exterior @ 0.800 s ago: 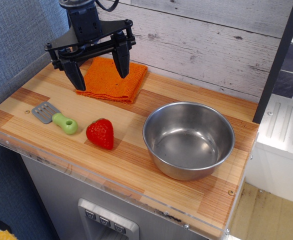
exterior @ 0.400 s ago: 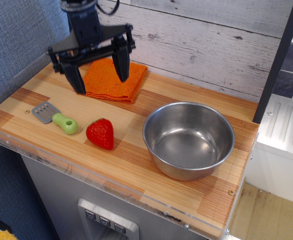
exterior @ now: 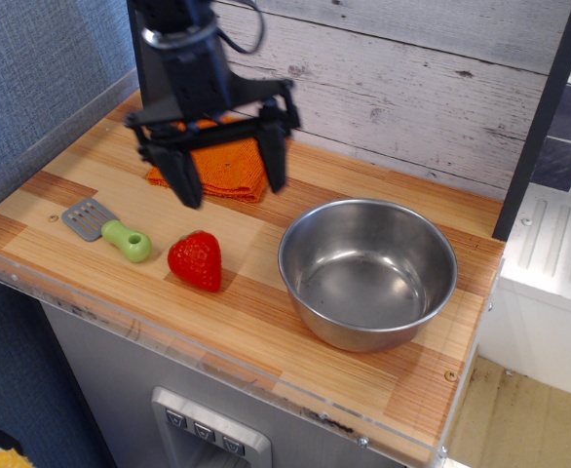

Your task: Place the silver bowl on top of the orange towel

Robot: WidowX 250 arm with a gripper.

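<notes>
The silver bowl [exterior: 368, 272] stands upright and empty on the right part of the wooden counter. The orange towel [exterior: 228, 166] lies folded at the back left, partly hidden behind my gripper. My gripper [exterior: 230, 185] is open and empty, fingers pointing down and spread wide. It hangs above the counter in front of the towel, left of the bowl and apart from it.
A red toy strawberry [exterior: 196, 260] lies at the front, left of the bowl. A green-handled toy spatula [exterior: 107, 228] lies at the front left. A wood-plank wall runs along the back, a blue wall on the left. The counter's edge [exterior: 266, 385] is close in front.
My gripper has moved right and toward the front, from over the towel toward the bowl. It stays open. The bowl, towel, strawberry and spatula have not moved.
</notes>
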